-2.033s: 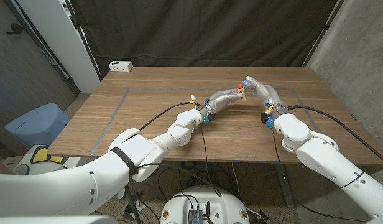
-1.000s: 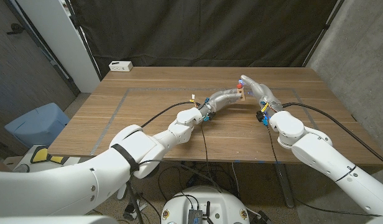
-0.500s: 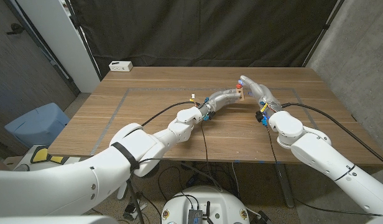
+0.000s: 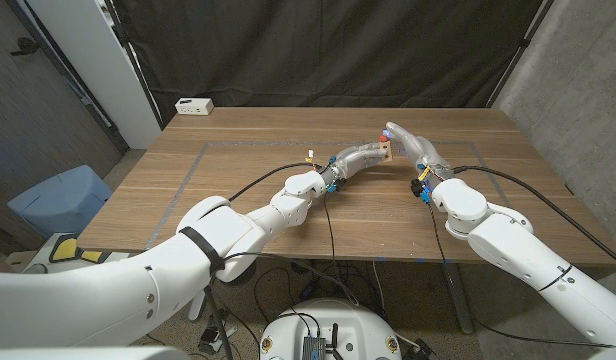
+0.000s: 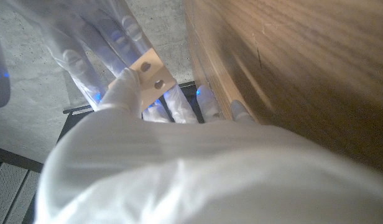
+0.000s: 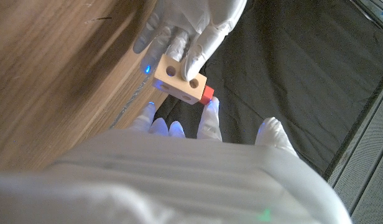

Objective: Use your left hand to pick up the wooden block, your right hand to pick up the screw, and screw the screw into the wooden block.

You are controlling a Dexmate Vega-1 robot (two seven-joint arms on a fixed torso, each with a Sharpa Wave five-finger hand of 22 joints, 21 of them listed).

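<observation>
My left hand (image 4: pixel 360 156) holds the small wooden block (image 4: pixel 387 151) up over the table's back middle. In the right wrist view the block (image 6: pixel 178 78) shows its round holes, with the left hand's fingers (image 6: pixel 190 34) gripping it from the far side. A screw with a red head (image 6: pixel 207 94) sits at the block's end. My right hand (image 4: pixel 414 144) reaches open to the screw with its fingertips (image 6: pixel 210 118), thumb apart. In the left wrist view the left thumb (image 5: pixel 120 93) presses on the block (image 5: pixel 151 68), and the right hand (image 5: pixel 86 37) shows blurred behind it.
A white box (image 4: pixel 194 105) lies at the wooden table's (image 4: pixel 238 200) back left corner. A blue bin (image 4: pixel 58 200) stands on the floor to the left. Black cables trail from both wrists across the table's near half.
Over the first second my right hand moved left and forward to the block's end. Since then both hands and the block have stayed almost still.
</observation>
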